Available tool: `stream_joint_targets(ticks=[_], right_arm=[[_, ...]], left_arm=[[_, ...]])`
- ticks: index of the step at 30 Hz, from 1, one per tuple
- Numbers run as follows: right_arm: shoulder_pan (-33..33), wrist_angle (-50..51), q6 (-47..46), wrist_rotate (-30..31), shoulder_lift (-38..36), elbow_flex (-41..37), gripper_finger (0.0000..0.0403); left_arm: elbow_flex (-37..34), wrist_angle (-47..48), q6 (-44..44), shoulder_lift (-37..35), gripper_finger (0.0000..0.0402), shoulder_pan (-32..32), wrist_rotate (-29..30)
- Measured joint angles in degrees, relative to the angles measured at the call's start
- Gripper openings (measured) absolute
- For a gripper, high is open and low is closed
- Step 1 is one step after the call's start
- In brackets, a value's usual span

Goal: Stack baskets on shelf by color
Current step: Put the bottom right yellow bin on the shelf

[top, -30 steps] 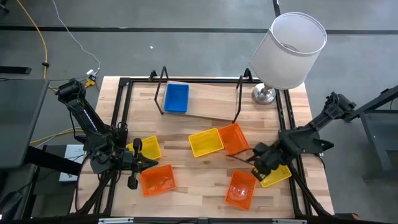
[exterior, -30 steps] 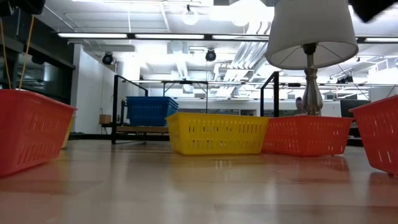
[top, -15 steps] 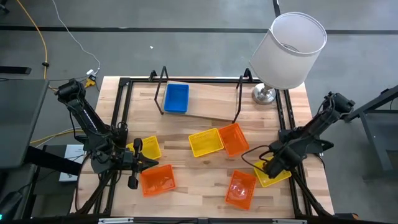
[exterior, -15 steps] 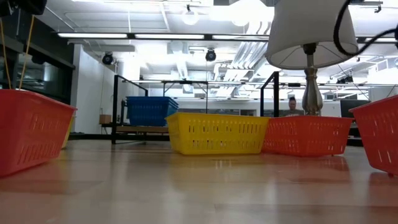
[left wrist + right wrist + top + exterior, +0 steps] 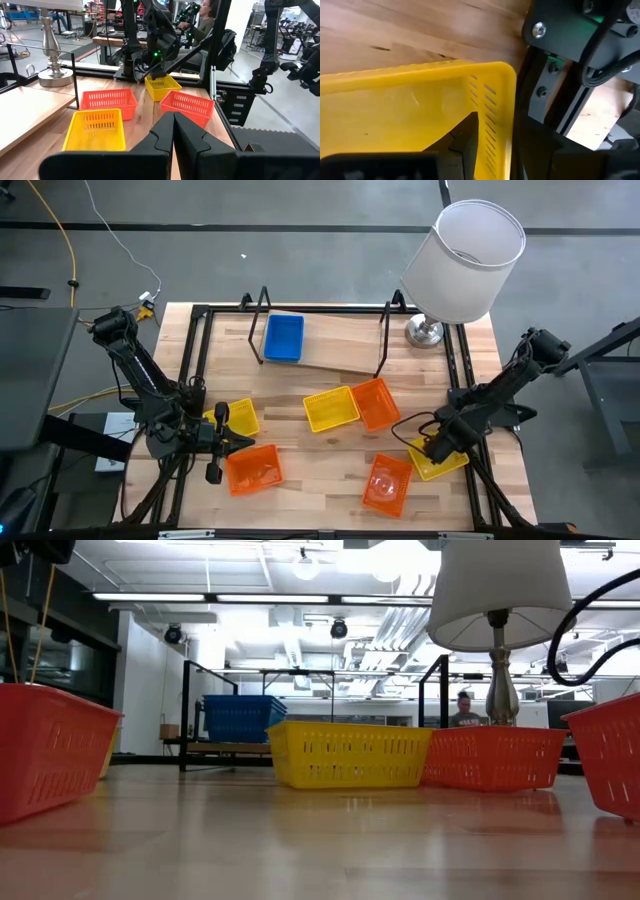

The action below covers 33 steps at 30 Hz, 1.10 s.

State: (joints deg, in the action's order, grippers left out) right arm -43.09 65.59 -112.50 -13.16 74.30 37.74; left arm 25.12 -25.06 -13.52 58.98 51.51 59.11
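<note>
Straddling the wall of a yellow basket (image 5: 441, 461) at the counter's (image 5: 320, 470) right front corner, the right claw (image 5: 432, 446) is the one at work: its wrist view shows one dark finger (image 5: 465, 132) inside the basket against the slotted side wall and the other outside it, so the claw looks partly spread and not yet pinching that wall. The basket lies directly under the claw, its long axis running roughly left to right and slightly skewed to the counter's edge. The shelf (image 5: 335, 345) stands well apart at the back, holding one blue basket (image 5: 283, 338) at its left end, so the carry would run back and leftward. The left claw (image 5: 240, 444), pressed together and empty, waits at the left front between another yellow basket (image 5: 236, 418) and an orange-red basket (image 5: 253, 469).
</note>
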Motion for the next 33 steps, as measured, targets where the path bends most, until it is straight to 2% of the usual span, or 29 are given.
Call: stream_joint_targets(ticks=[4,6,10,13,17,21,24,27,33], right_arm=[[-0.1,0.1,0.0,0.0,0.0,0.0,0.0107],[-0.1,0.0,0.3,-0.2,0.0,0.0,0.0088],[-0.1,0.2,1.0,-0.5,0.0,0.0,0.0018],[-0.1,0.6,2.0,-0.6,0.0,0.8,0.0016],[-0.1,6.9,4.8,3.2,0.0,6.9,0.0005],[-0.1,21.0,4.9,8.6,0.0,17.5,0.0003],[-0.1,24.8,6.1,15.6,-0.4,25.4,0.0002],[0.2,24.3,10.8,28.8,-0.7,32.7,0.0001],[3.4,21.8,31.1,48.4,2.1,46.4,0.0001]], left_arm=[[0.0,0.0,0.0,0.0,0.0000,0.0,0.0],[0.0,0.0,0.0,0.0,0.0000,0.0,0.0],[0.0,0.0,0.0,0.0,0.0000,0.0,0.0],[0.0,0.0,0.1,0.0,0.0000,0.0,0.0],[0.0,0.0,0.1,0.0,0.0000,0.0,0.0],[0.0,0.0,0.1,0.0,0.0000,0.0,0.0],[0.0,0.0,0.1,0.0,0.0000,0.0,0.0],[0.0,0.0,0.1,0.0,0.0000,0.0,0.0],[0.0,0.0,0.1,0.0,0.0000,0.0,0.0]])
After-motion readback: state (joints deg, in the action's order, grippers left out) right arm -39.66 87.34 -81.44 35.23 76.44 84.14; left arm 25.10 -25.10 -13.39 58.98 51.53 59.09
